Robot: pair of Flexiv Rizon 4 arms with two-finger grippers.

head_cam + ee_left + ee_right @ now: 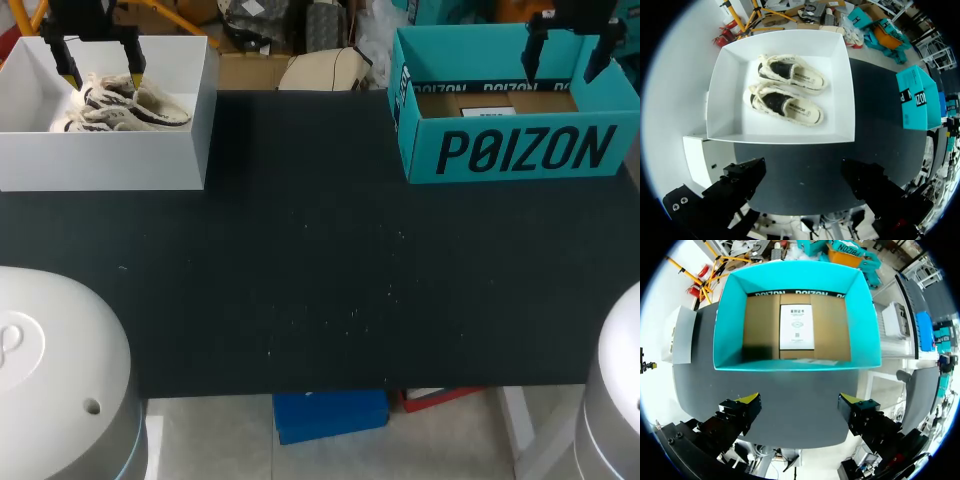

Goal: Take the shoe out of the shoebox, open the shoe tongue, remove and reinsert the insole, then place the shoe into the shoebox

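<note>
Upper left, shoes [130, 105] in white box [100, 155] under wide left jaws; right jaws wide over teal shoebox [520, 150].

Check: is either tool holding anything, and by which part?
Nothing. Left tool open above the white box of shoes, right tool open above the teal box.

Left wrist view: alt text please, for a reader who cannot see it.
Two cream shoes lie side by side in an open white box on a black table, ahead of the left gripper, whose fingers stand wide apart with nothing between them. A teal box stands farther along the table.
</note>
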